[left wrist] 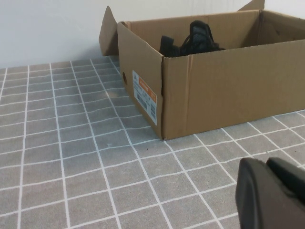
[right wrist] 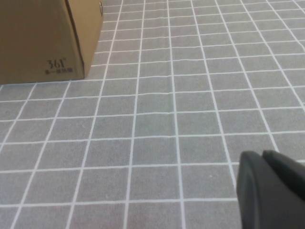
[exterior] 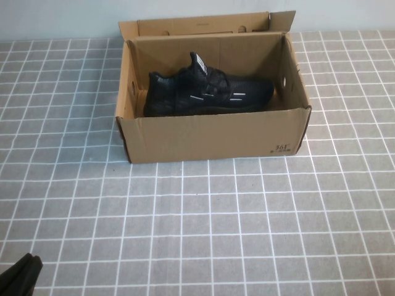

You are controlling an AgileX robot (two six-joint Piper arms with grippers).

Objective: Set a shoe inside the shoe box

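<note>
1. The shoe (exterior: 207,92) lies on its sole inside the open shoe box (exterior: 213,137), lid flap folded back, so the task looks complete
2. Left claw (left wrist: 274,193) rests closed and empty, low over the desk (exterior: 247,228), well apart from the box
3. Right claw (right wrist: 269,191) likewise closed, holding nothing, near the box's printed corner

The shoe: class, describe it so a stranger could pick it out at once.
On the grey tiled table stands an open brown shoe box, lid flap folded back. Inside lies the shoe, on its sole, toe toward the robot's right. It is black with short white dashes and a white tongue label.
</note>
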